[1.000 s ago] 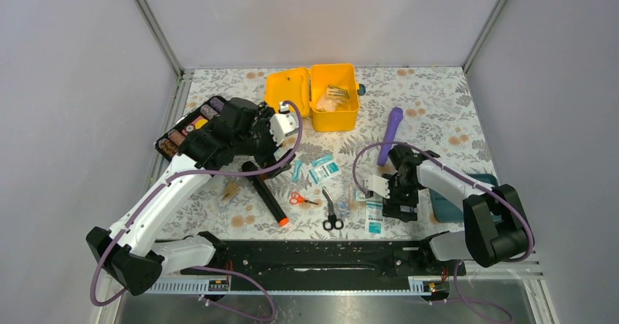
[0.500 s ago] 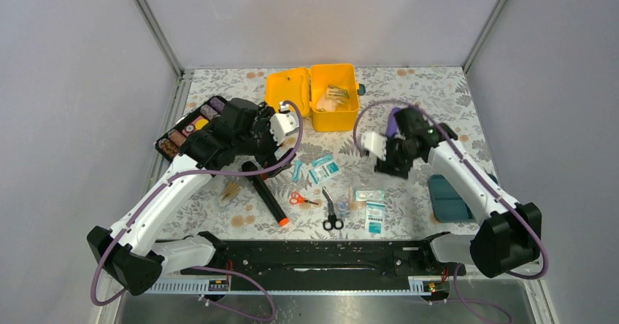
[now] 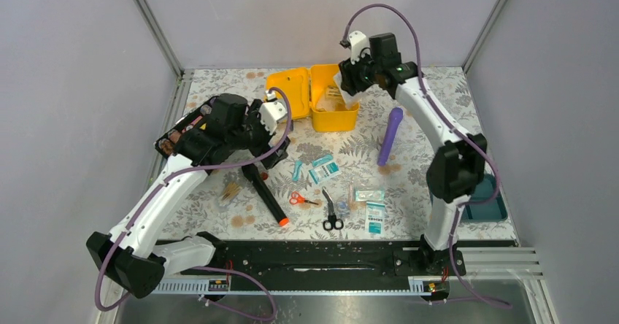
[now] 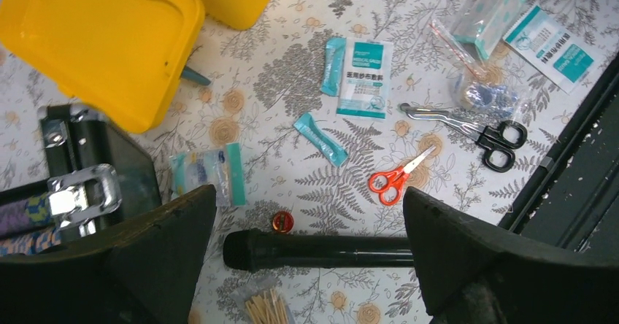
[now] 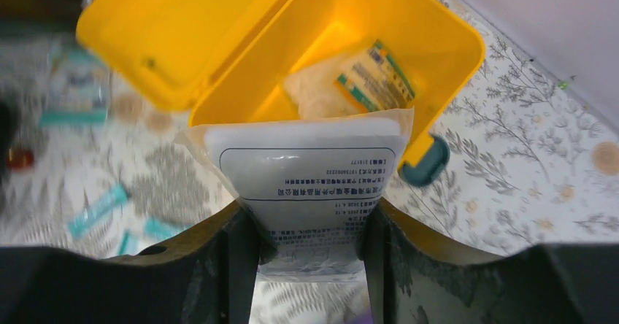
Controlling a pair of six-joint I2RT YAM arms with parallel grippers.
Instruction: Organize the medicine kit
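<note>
The medicine kit (image 3: pixel 333 117) is a yellow box, open at the back of the table with its lid (image 3: pixel 287 90) flung left. It holds a few packets (image 5: pixel 350 83). My right gripper (image 3: pixel 351 83) hangs above the box's right side. It is shut on a white printed packet (image 5: pixel 306 178) that points down toward the box (image 5: pixel 438 54). My left gripper (image 3: pixel 266 151) is open and empty above a black torch (image 3: pixel 264 196). In the left wrist view the torch (image 4: pixel 321 251) lies between the fingers of that gripper (image 4: pixel 308 203).
Loose on the floral table: red scissors (image 3: pixel 301 199), black scissors (image 3: pixel 331 211), teal sachets (image 3: pixel 323 169), packets (image 3: pixel 374 217), wooden sticks (image 3: pixel 231 190), a purple cylinder (image 3: pixel 390 136). A black tray of rolls (image 3: pixel 182 130) stands left. A teal insert tray (image 3: pixel 487 201) lies right.
My right arm has swung from the packets at the front right up and back to above the yellow box, carrying the white packet. My left gripper shifted slightly back.
</note>
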